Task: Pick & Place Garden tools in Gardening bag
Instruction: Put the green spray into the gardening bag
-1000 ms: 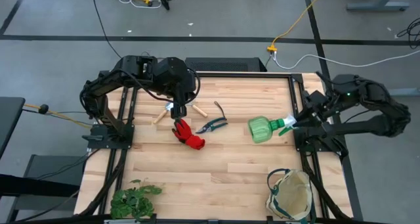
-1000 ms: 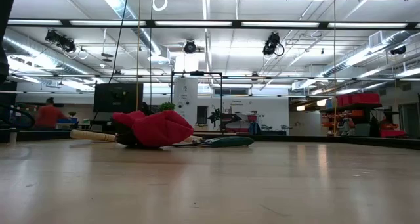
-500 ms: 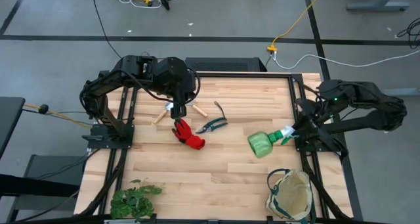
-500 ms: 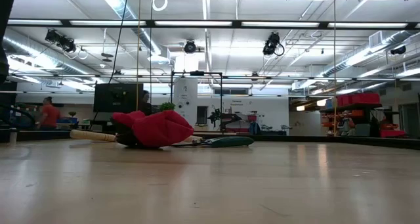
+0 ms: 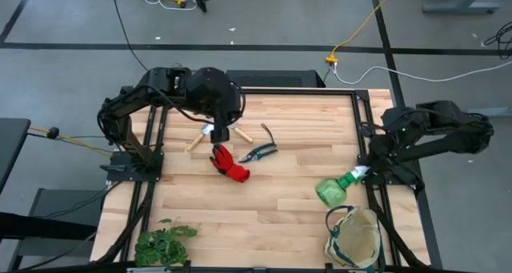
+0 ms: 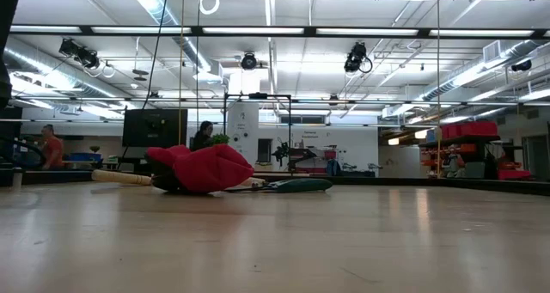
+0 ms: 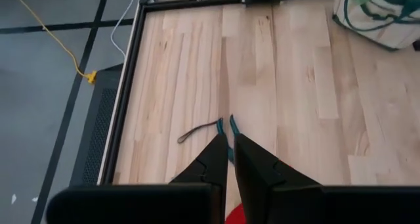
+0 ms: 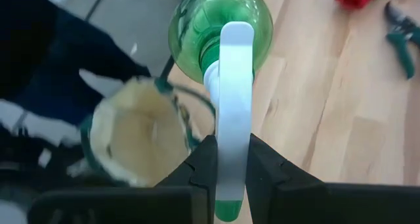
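While both arms reach over the wooden table (image 5: 272,217), the gardening bag (image 5: 353,238) stands at its near right corner, mouth up. A leafy plant bunch (image 5: 162,242) lies at the near left corner. The right gripper (image 5: 362,171) pinches the white nozzle of the green spray bottle (image 5: 330,191), which hangs just beside the bag's rim, above the table. The left gripper (image 5: 219,134), fingers pressed together, sits over mid-table, directly above the red glove (image 5: 230,164). Beside the glove lie the pruning shears (image 5: 259,152). Wooden handles (image 5: 194,141) protrude from beneath the left arm.
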`<control>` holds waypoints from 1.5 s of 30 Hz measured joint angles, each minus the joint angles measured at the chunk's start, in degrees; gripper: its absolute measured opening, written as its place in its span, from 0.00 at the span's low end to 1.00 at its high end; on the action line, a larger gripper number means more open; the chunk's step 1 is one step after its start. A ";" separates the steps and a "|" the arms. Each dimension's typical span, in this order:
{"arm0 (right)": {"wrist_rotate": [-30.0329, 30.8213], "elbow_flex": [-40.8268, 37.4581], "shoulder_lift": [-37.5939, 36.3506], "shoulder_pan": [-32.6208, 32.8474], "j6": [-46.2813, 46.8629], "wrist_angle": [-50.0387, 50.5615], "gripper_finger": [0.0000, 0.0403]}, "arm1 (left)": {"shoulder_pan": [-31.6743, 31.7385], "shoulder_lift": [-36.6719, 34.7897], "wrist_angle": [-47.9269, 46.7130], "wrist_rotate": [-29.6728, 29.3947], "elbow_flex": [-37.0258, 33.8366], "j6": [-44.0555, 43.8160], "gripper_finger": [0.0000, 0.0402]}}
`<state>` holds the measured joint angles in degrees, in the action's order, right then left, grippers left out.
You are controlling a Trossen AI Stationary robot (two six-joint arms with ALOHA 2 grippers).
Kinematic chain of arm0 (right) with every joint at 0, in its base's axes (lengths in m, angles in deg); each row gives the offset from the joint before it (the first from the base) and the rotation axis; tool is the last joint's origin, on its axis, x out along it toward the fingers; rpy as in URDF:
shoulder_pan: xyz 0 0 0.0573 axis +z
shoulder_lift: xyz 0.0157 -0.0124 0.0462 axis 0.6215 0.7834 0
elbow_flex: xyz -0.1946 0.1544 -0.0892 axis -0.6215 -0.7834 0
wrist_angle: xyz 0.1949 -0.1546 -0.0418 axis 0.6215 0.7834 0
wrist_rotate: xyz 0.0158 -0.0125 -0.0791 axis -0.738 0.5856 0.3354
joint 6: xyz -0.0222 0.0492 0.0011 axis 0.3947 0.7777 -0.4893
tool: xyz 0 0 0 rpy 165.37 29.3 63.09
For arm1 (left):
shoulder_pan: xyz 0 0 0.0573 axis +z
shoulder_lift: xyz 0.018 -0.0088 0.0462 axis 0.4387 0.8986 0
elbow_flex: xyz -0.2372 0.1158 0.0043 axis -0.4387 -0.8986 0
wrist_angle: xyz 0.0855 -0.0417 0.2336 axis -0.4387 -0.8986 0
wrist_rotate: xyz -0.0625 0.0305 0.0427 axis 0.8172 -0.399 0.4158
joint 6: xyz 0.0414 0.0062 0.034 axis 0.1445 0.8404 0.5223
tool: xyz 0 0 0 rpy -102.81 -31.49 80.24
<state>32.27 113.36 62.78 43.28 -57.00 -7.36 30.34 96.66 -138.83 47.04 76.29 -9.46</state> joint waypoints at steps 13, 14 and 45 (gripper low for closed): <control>2.48 -0.02 0.01 3.02 -10.97 11.08 0.13 | 0.00 0.02 11.40 0.00 0.00 0.09 0.07; 2.69 -0.01 0.00 3.25 -11.35 11.15 0.13 | 0.00 0.02 12.48 0.00 0.00 0.11 0.07; 7.54 6.84 2.25 7.11 -10.72 11.08 0.13 | -0.02 0.04 17.54 13.53 -0.02 -6.18 0.07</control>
<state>39.81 120.20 65.03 50.40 -67.73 3.72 30.32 96.71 -121.29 60.57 76.26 -15.65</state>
